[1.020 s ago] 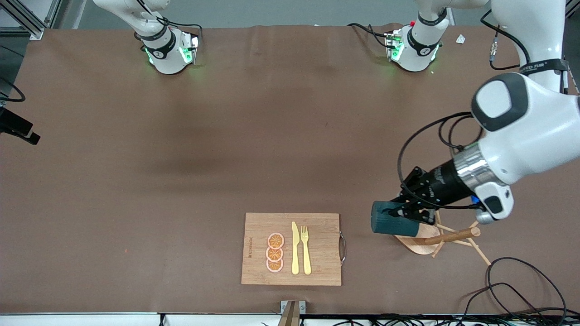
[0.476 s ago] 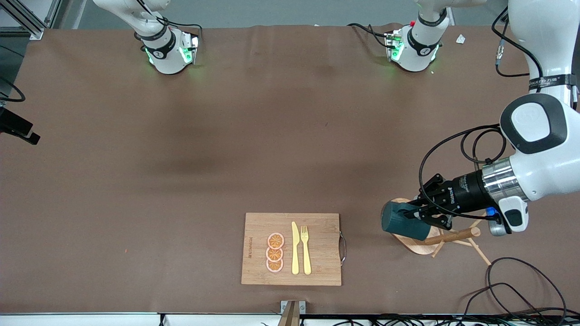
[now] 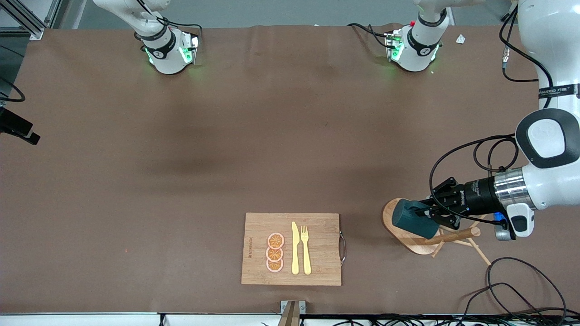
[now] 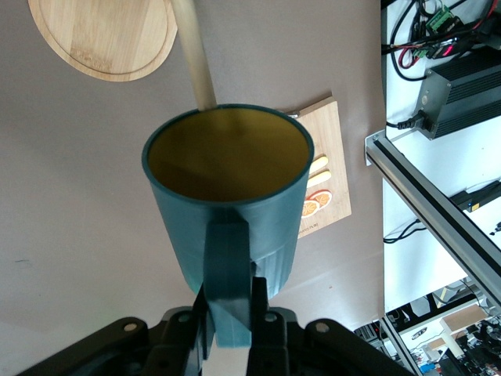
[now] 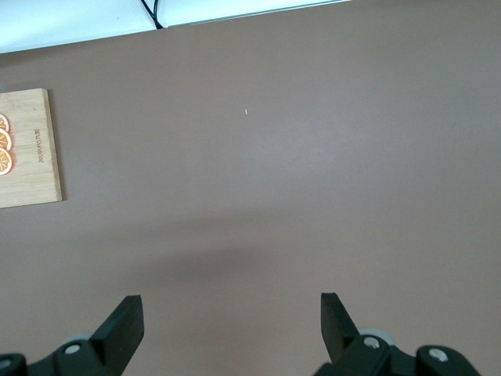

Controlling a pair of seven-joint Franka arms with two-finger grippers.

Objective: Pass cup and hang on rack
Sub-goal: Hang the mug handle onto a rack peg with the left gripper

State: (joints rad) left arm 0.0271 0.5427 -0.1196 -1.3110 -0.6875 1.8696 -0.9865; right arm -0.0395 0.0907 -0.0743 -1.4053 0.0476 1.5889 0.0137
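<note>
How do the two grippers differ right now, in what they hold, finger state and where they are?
The left gripper is shut on the teal cup's handle, holding it on its side; the right gripper holds nothing, its fingers spread wide.
The left gripper is over the wooden rack; the right gripper hangs over bare table, waiting, with only the cutting board in its view.
Both are black two-finger grippers.

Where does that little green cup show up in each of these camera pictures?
Front view: the cup on its side in the left gripper, over the rack.
Left wrist view: cup fills the centre, held by its handle.
Right wrist view: not there.
Shared landmark: the cutting board.
</note>
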